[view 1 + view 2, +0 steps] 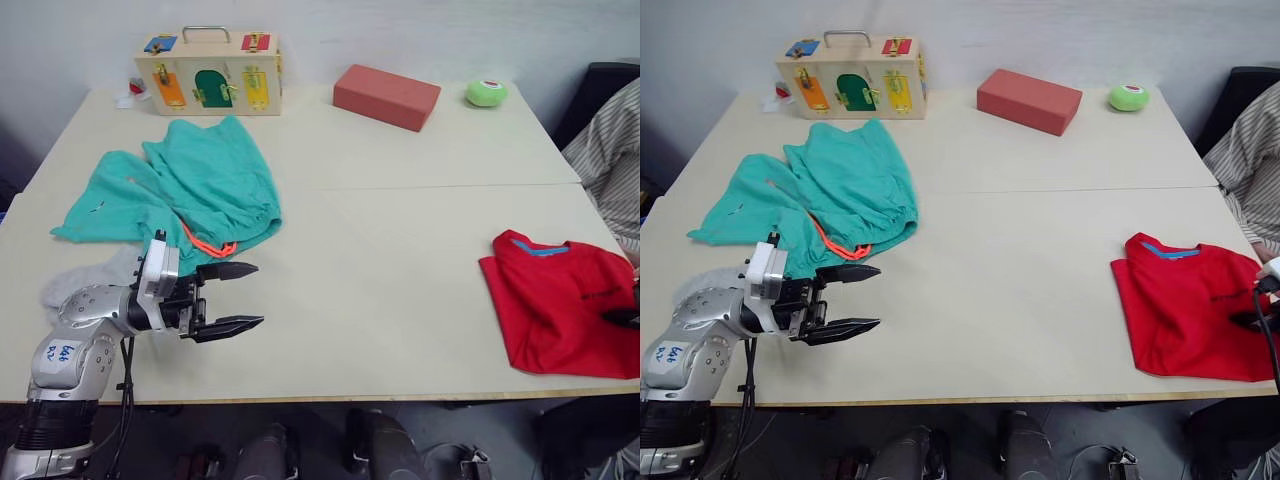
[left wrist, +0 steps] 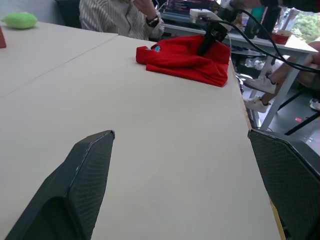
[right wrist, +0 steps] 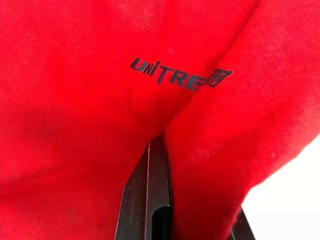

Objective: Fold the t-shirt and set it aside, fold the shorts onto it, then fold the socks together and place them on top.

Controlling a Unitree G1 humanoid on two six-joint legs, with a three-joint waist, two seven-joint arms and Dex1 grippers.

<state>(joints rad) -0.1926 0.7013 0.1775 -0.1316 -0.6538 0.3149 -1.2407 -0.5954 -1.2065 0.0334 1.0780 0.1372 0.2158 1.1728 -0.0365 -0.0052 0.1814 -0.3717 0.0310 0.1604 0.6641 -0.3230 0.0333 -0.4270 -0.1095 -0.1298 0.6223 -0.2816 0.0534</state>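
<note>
The red t-shirt point(image 1: 560, 300) lies folded at the table's right front edge, blue neckband toward the back. My right gripper point(image 1: 622, 317) sits at its right side, shut on a fold of the red cloth; the right wrist view shows cloth wrapped over one black finger point(image 3: 150, 200). The teal shorts point(image 1: 190, 190) lie crumpled at the left, orange drawstring point(image 1: 205, 243) showing at the waist. Just in front of them my left gripper point(image 1: 258, 294) hovers open and empty over bare table. The grey socks point(image 1: 85, 280) lie partly under my left arm.
At the back of the table point(image 1: 400, 260) stand a wooden latch box point(image 1: 208, 72), a red brick-like block point(image 1: 386, 96) and a green round object point(image 1: 486, 93). A person in a striped shirt point(image 1: 610, 150) sits at the right edge.
</note>
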